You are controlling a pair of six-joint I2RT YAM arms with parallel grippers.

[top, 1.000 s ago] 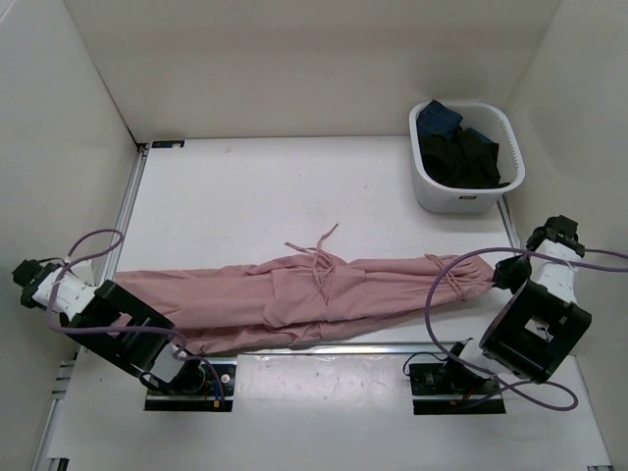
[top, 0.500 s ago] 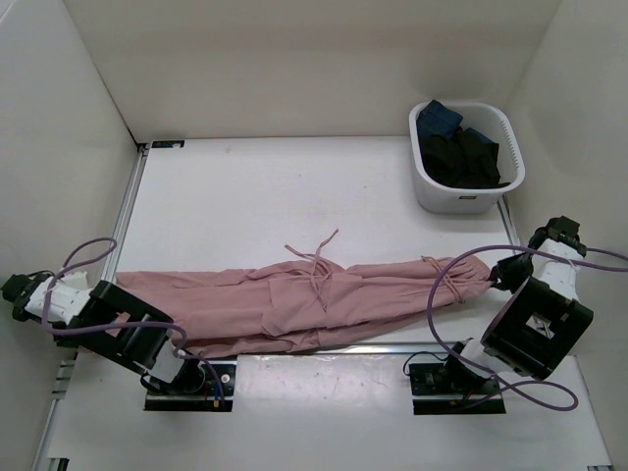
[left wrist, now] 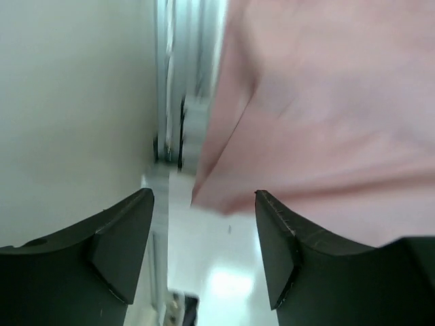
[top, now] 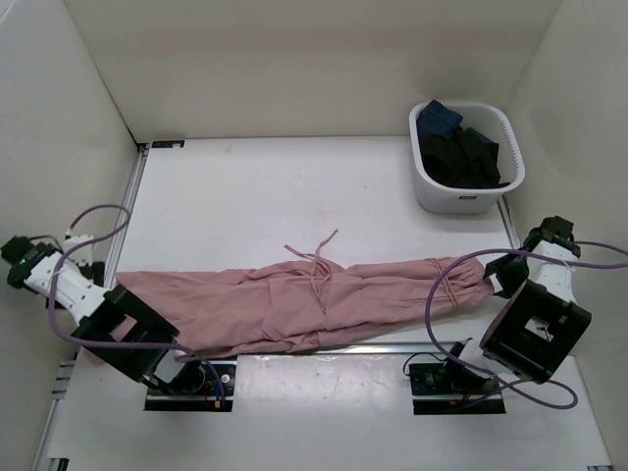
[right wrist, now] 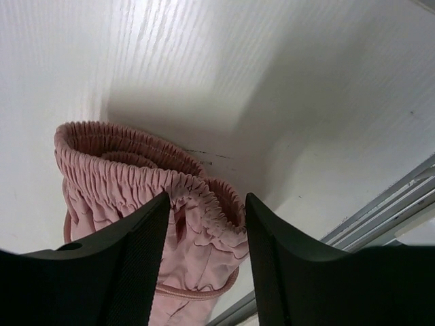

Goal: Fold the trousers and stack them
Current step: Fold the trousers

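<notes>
Plainly, left gripper point(left wrist: 204, 204): jaws stood wide apart, nothing pinched; a pink fabric edge showed just beyond the fingertips.
Right gripper point(right wrist: 207, 204): jaws parted, the gathered waistband lying in the gap between the black fingers point(right wrist: 136, 258), not squeezed.
Trousers point(top: 294, 304): stretched in a long band across the near part of the table point(top: 275, 196), leg ends by the left arm, waist by the right arm.
Drawstring point(top: 319, 267): trailed loose over the middle of the fabric and toward the far side.
Basket point(top: 511, 132): white, at the far right corner, well apart from the trousers, holding dark clothes point(top: 461, 157).
</notes>
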